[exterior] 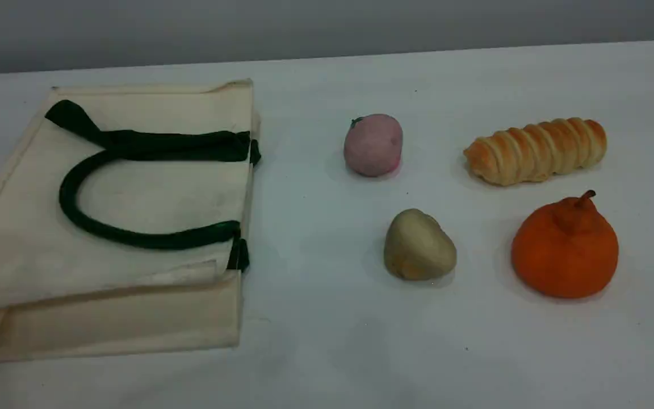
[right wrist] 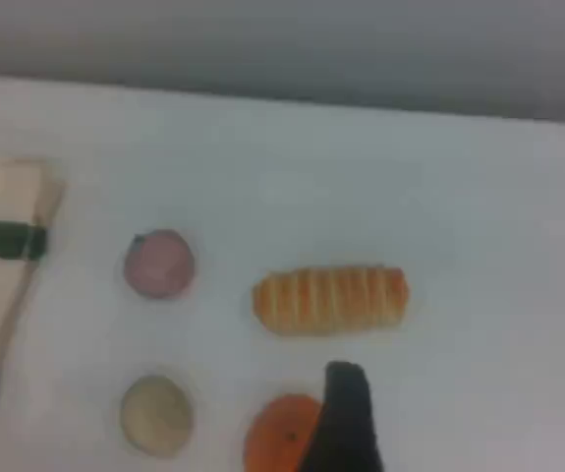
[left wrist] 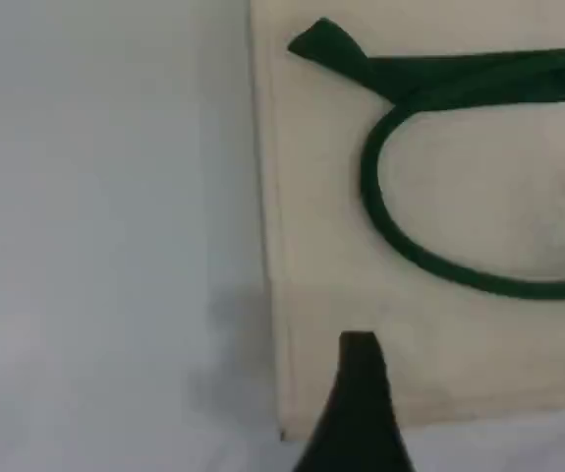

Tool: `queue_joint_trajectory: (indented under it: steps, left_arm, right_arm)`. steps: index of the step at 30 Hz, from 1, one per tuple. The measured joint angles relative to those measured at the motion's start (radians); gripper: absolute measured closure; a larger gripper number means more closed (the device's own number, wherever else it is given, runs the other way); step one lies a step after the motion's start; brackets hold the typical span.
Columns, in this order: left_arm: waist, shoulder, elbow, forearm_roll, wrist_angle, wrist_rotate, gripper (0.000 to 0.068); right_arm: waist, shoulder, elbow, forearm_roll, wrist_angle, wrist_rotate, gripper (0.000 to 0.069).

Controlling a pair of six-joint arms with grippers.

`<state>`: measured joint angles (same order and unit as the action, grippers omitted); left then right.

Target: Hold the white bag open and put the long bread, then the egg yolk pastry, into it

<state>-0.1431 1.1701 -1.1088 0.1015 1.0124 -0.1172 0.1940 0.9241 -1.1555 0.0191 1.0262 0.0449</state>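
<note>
The white bag (exterior: 151,187) lies flat on the table's left side, its dark green handles (exterior: 77,218) looped on top; the left wrist view shows the bag (left wrist: 439,226) from above. The long bread (exterior: 536,150) lies at the far right, also seen as the ridged roll (right wrist: 329,299). The egg yolk pastry (exterior: 419,245) sits in front of the centre, the beige lump (right wrist: 156,415). Neither arm shows in the scene view. One dark left fingertip (left wrist: 361,364) hangs over the bag's near edge. One dark right fingertip (right wrist: 346,393) hovers beside the orange fruit. Both grippers hold nothing.
A pink round ball (exterior: 373,145) lies behind the pastry. An orange stemmed fruit (exterior: 565,247) sits in front of the bread. The white table (exterior: 315,341) ends at a grey wall behind.
</note>
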Motion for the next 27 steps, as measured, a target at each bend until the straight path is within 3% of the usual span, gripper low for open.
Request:
queue_joint_trajectory:
  steps: [14,27]
  left_arm:
    - [0.0,0.437,-0.02,-0.004,-0.199,-0.052,0.0157]
    - [0.0,0.704,-0.02,-0.007,-0.332,-0.057,0.0157]
  right_arm:
    - [0.0,0.286,-0.048,0.0,-0.111,0.002,0.0148]
    - [0.0,0.315,-0.061,-0.012,-0.155,0.003,0.0148]
